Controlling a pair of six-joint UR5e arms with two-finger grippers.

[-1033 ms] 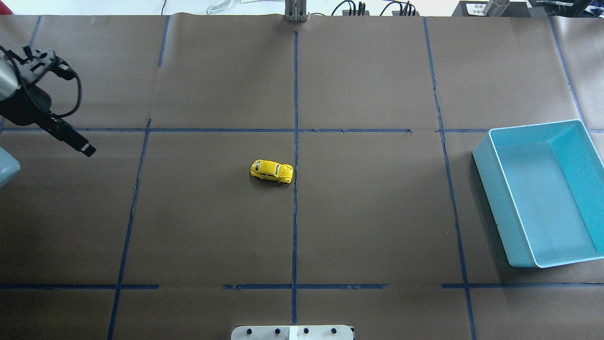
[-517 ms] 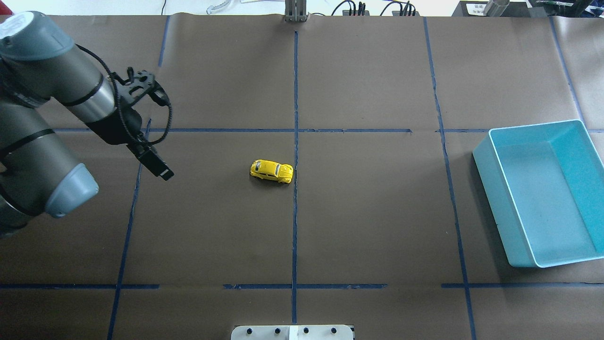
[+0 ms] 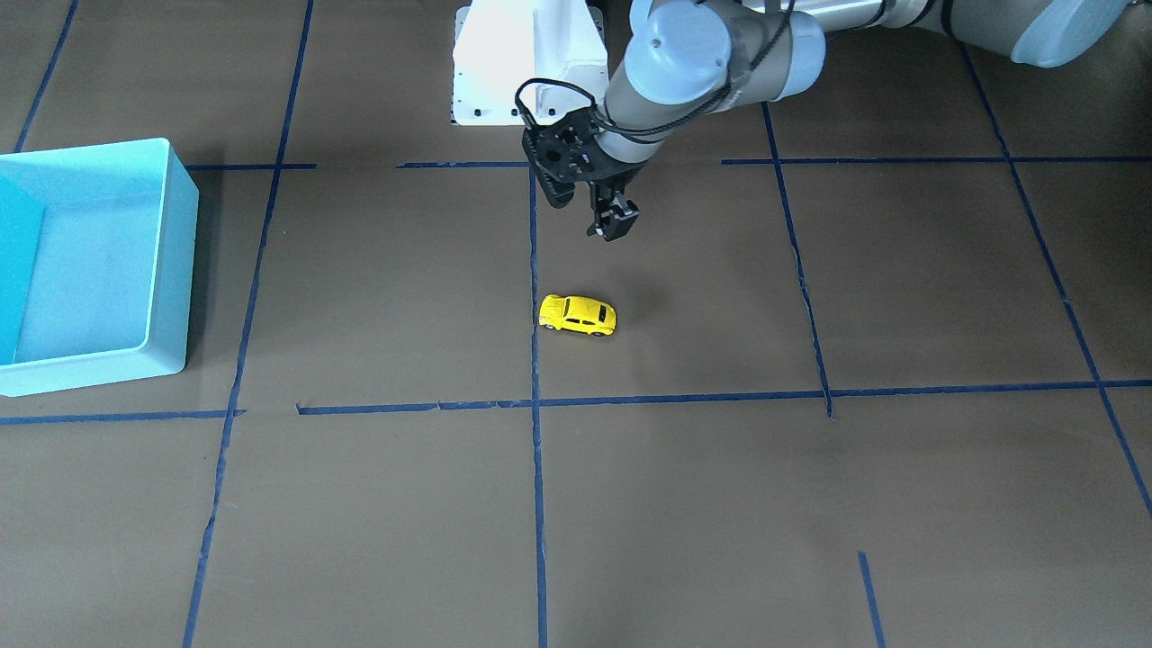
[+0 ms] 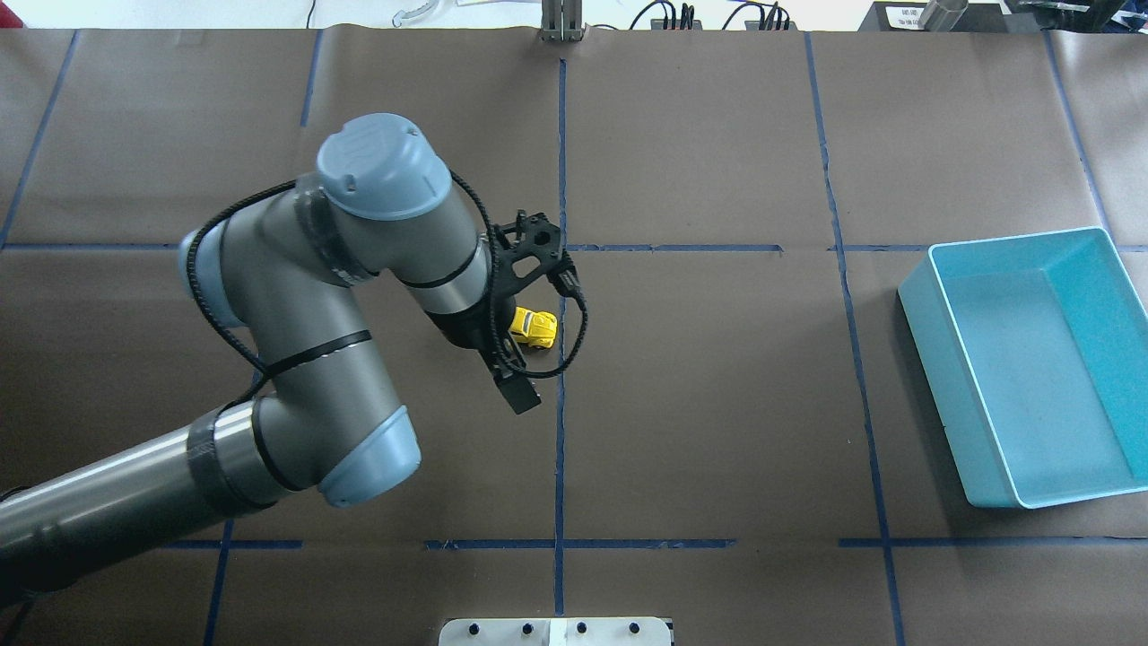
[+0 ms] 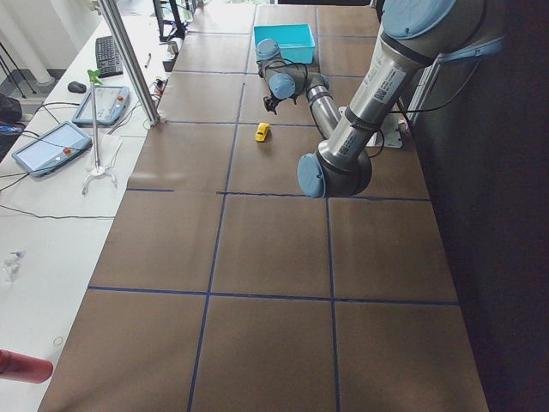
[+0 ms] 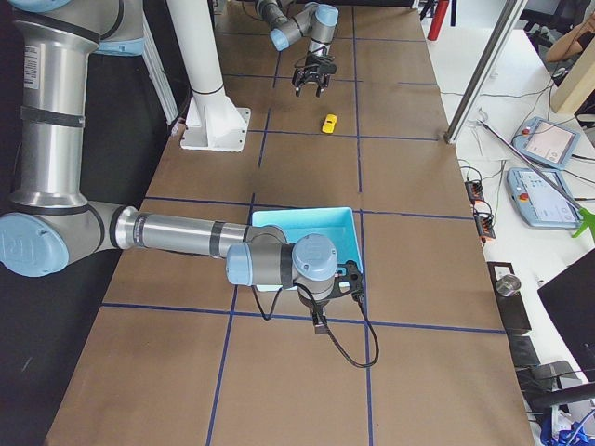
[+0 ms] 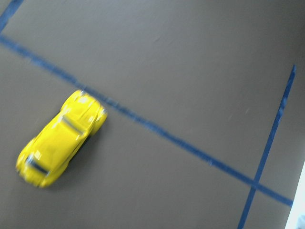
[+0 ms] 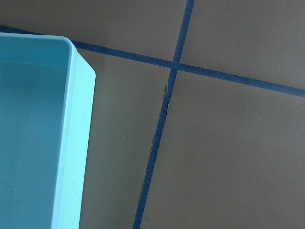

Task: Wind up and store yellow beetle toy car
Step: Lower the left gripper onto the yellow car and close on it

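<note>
The yellow beetle toy car (image 3: 578,314) stands on its wheels on the brown table, next to the centre tape line. It also shows in the left wrist view (image 7: 59,138), and in the overhead view (image 4: 536,327) the arm partly covers it. My left gripper (image 3: 616,221) hangs open and empty above the table, just on the robot's side of the car and not touching it. The light blue bin (image 4: 933,359) is empty at the robot's right end. My right gripper (image 6: 320,325) is by the bin's corner (image 8: 76,143); I cannot tell whether it is open or shut.
Blue tape lines (image 4: 561,431) divide the brown paper into squares. The white robot base plate (image 3: 504,72) is at the near edge of the table. A metal post (image 4: 561,22) stands at the far edge. Tablets (image 5: 51,144) lie on the side bench.
My left arm has swung in from the table's left edge to the centre, and its gripper is now just on the robot's side of the car. The car and the bin have not moved.
</note>
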